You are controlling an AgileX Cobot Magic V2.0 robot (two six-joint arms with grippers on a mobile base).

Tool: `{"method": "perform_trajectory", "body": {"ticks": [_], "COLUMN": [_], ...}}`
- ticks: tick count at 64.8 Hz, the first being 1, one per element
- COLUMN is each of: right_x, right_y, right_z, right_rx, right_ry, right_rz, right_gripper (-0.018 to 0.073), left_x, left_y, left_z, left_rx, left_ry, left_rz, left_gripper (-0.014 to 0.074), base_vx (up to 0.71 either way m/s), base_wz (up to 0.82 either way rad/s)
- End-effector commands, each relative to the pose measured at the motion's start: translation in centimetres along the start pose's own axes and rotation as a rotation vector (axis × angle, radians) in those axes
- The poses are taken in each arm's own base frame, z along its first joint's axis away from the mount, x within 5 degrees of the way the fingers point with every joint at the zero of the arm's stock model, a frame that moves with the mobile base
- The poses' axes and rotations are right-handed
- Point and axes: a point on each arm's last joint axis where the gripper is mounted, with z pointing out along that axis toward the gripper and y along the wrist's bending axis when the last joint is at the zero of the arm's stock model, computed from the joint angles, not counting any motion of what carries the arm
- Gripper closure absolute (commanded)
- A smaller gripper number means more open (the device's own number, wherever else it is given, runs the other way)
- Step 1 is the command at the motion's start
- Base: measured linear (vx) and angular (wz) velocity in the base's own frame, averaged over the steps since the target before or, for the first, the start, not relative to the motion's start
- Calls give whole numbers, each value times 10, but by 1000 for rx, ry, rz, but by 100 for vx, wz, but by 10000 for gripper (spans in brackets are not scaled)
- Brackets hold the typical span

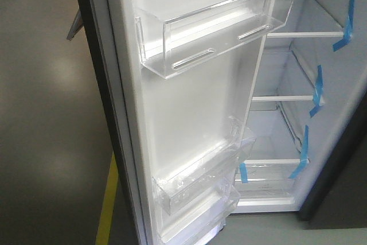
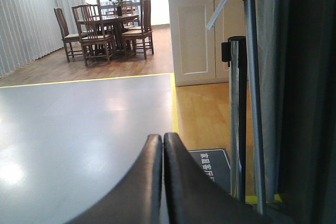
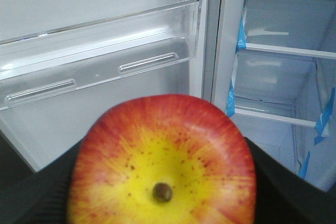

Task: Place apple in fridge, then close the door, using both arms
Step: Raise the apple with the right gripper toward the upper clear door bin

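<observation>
- Two grippers, two jobs. The right gripper (image 3: 164, 187) was clamped on the small round red apple with yellow patches (image 3: 163, 145). Its black fingers (image 3: 294, 192) hugged both flanks, and the apple's stem end faced the wrist camera.
- The apple was in the air and not yet in the fridge. It hung in front of the white inner liner of the tall narrow fridge door (image 1: 189, 107), just below the upper clear plastic bin (image 3: 105, 51).
- The tall dark grey fridge's white interior (image 1: 281, 136) lay to the right. My read: the carry needed to go right, then in over a shelf.
- The door stood wide open, presumably left that way for access. Closing was not yet begun.
- The left gripper (image 2: 163, 139) was pinched closed on nothing and aimed away across the grey floor (image 2: 79, 129). It was likely parked for the door push.
- Also around: blue tape strips (image 1: 317, 90) on the shelf ends, the lower clear plastic bin (image 1: 200, 182), a yellow floor line (image 1: 106, 205), and a distant wooden dining table with chairs (image 2: 105, 24).
- In the way: the door's hinge-side edge and the upper bin sat between the apple and the shelves. Chrome stanchion poles (image 2: 252, 103) stood just beside the left gripper, a likely risk when it swings.
</observation>
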Motion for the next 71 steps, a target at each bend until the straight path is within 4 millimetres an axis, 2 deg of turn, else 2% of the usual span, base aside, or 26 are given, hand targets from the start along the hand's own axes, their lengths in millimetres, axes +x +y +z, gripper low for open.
{"method": "perform_trajectory", "body": {"ticks": [1,39,63,71], "right_x": [-13,-13,-23,-36], "right_y": [1,1,-1,1], "right_z": [-8,-8,-10,-8], "right_rx": [9,9,29,-13], "right_ry": [-112,-114,-229,-329], "right_rz": [-1,-1,16,17], "right_gripper": [517,517,517,517], "left_x": [2,2,2,2], "left_y": [-1,-1,-1,-1], "left_z": [0,0,0,0], "left_rx": [11,11,11,11], "left_ry": [-57,-57,-57,-57], "left_rz": [-15,-15,-15,-15], "left_gripper": [602,602,602,602], "base_vx": [0,0,0,0], "base_wz": [0,0,0,0]}}
